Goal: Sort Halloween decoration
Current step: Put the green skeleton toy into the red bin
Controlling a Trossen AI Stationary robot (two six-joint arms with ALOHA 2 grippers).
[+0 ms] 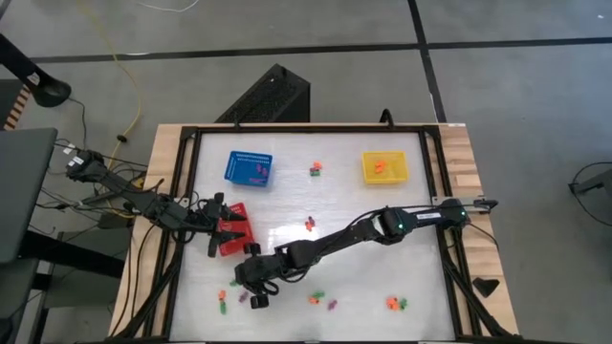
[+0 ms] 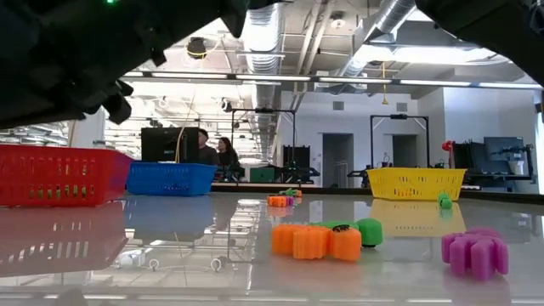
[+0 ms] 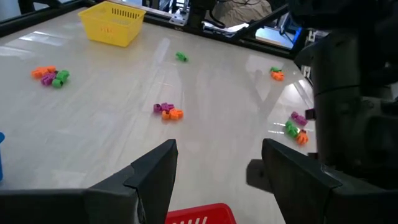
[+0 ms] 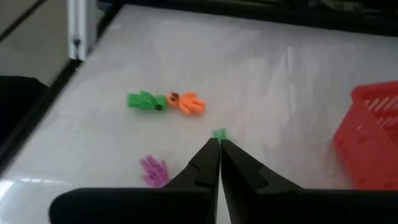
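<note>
**Reaching for a green trinket near the front-left of the table**

Grasping is my next concern: my right gripper [image 4: 219,144] has its fingers pressed together, and a speck of a green trinket [image 4: 219,133] shows right at the tips. I judge it to lie on the table beyond them, so I would open, reach down and grip it, then raise slowly and check it comes up before swinging toward a basket. A green and orange pair [image 4: 165,101] and a purple piece [image 4: 153,169] lie close by on the table, so I'd go straight up to avoid scattering them.

My left gripper [image 3: 214,165] waits with fingers spread wide above the red basket [image 1: 234,232], holding nothing.

The white tabletop [image 1: 335,201] is glossy and mirrors things, so I distrust reflections. More trinkets lie scattered across it. The blue basket [image 1: 249,168] and yellow basket [image 1: 384,166] stand at the far side. Beyond, two people sit in a workshop room.
</note>
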